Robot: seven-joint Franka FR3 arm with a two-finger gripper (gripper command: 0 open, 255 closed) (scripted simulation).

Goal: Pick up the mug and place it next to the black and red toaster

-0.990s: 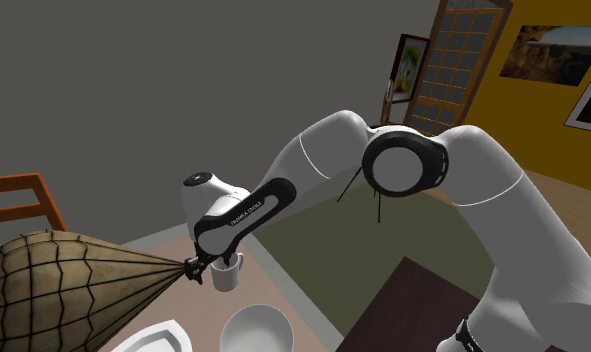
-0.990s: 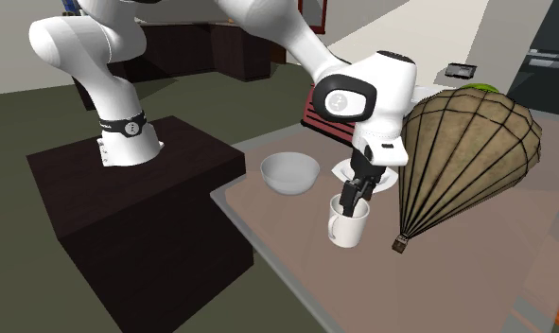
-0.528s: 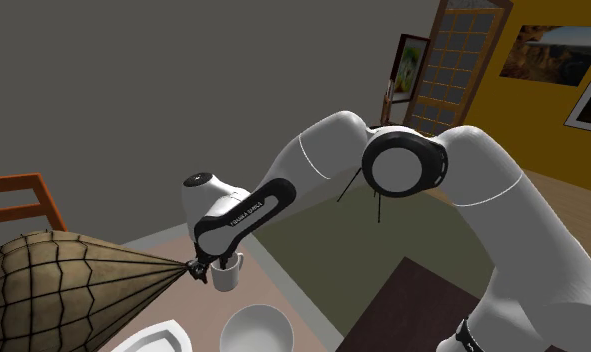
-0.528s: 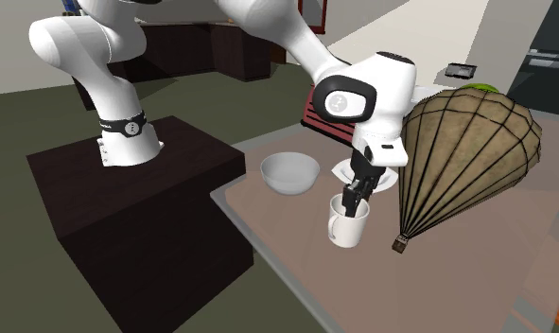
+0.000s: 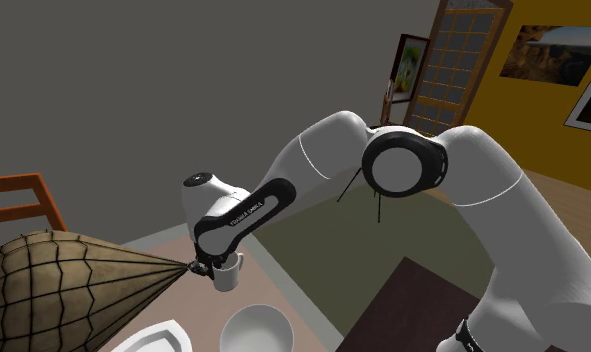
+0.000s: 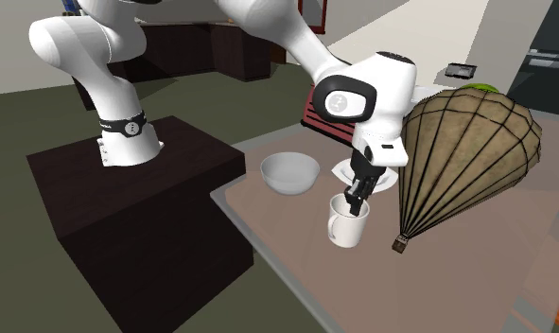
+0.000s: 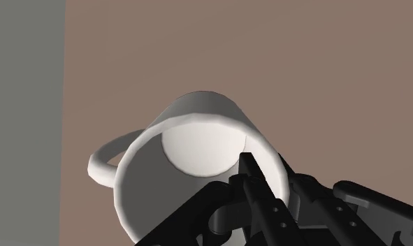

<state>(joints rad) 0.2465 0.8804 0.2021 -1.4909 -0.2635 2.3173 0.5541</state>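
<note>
Gripper [image 6: 356, 197]: black, pointing down into the mouth of the white cylindrical mug [image 6: 346, 227]. In the wrist view the gripper [image 7: 278, 178] has one finger inside the mug [image 7: 198, 147] and the other outside, closed on the rim wall between them.

Mug: upright on the pinkish-brown surface [image 6: 438, 284], long axis vertical, mouth up. It stands just beside the small basket at the narrow end of the brown, net-patterned hot-air-balloon model [image 6: 466, 156]. The handle [image 7: 103, 157] points away from the balloon.

In the shoulder view the gripper [image 5: 205, 265] covers part of the mug [image 5: 226, 275] rim.

White round bowl [image 6: 289, 172]: on the same surface, farther from the balloon than the mug, toward the dark stand.

White plate [image 6: 391, 180]: close to the balloon's body, partly hidden behind the gripper.

Dark red and black object [image 6: 312, 118]: well apart from the balloon, largely covered by the arm; shape not determinable.

In the shoulder view the balloon [image 5: 63, 290] and bowl [image 5: 255, 328] are cut off at the frame edge.
</note>
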